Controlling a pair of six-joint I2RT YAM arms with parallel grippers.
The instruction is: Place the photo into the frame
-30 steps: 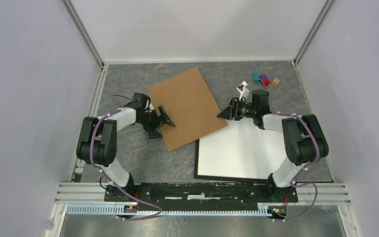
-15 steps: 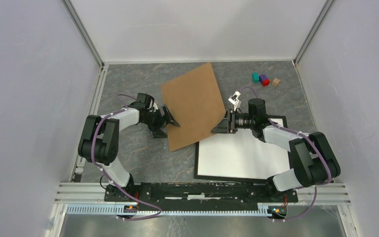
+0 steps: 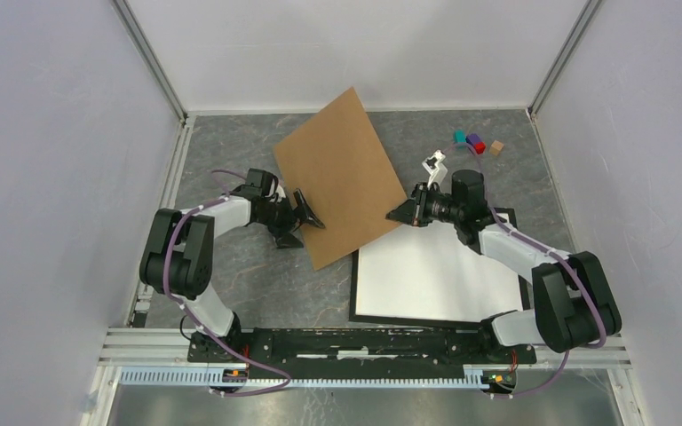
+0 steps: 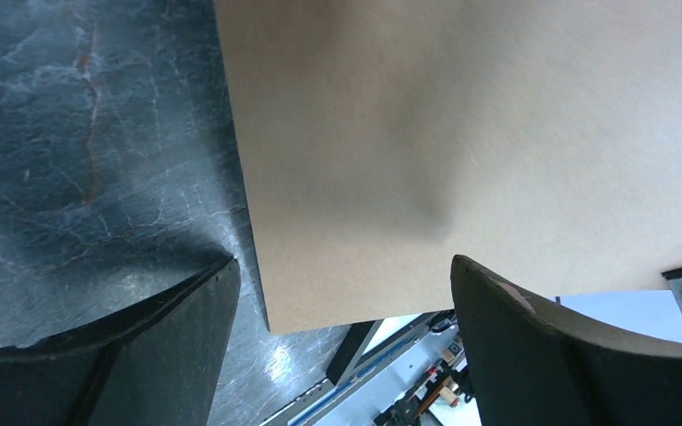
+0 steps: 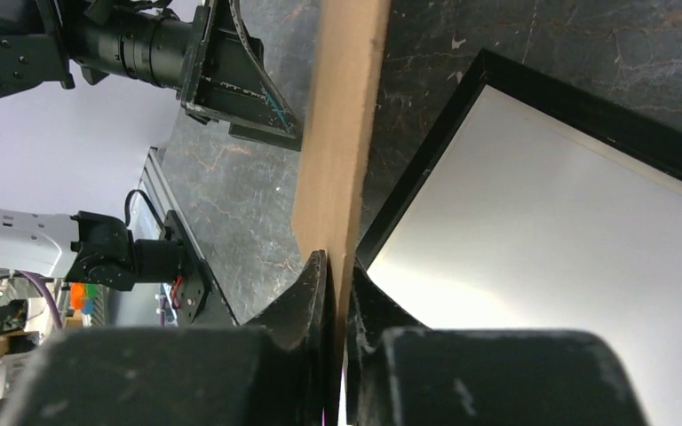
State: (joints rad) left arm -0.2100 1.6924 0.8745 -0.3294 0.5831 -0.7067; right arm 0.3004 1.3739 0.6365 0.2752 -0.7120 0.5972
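right gripper (image 3: 406, 213): clenched on backing board (image 3: 337, 173) edge, tilted
left gripper (image 3: 297, 222): released, beside backing board
frame (image 3: 354, 284): flat, near-right corner

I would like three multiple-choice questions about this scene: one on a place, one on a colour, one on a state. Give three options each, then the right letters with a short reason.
1. Where does the frame lie?
A. Flat on the table, at the near right
B. Leaning on the back wall
C. Standing upright at the far left

2. What colour is the board that the right gripper holds?
A. White
B. Brown
C. Blue

3. In what state is the left gripper?
A. Shut on the board
B. Open, fingers spread
C. Out of view

Answers:
1 A: the top view shows it flat at the near right.
2 B: every view shows plain brown.
3 B: the left wrist view shows its two fingers wide apart.
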